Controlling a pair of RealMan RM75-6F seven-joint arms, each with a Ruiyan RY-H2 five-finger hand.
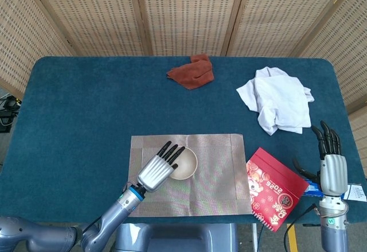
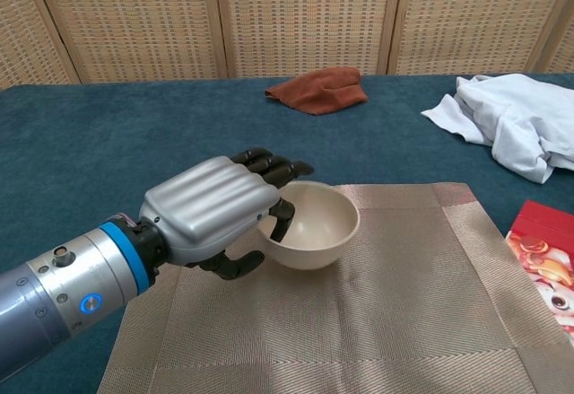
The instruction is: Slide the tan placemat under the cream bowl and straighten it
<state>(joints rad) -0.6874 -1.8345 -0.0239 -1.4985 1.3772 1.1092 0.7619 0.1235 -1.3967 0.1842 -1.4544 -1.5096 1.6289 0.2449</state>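
Observation:
The cream bowl stands upright over the left-middle of the tan placemat, which lies flat near the table's front edge. My left hand is loosely open at the bowl's left rim, fingers hooked over the edge and thumb below. Whether the bowl touches the mat I cannot tell. My right hand hangs over the table's right front corner with fingers spread and nothing in it; the chest view does not show it.
A rust cloth lies at the back middle. A crumpled white cloth sits at the right. A red printed packet lies just right of the mat, at the front edge.

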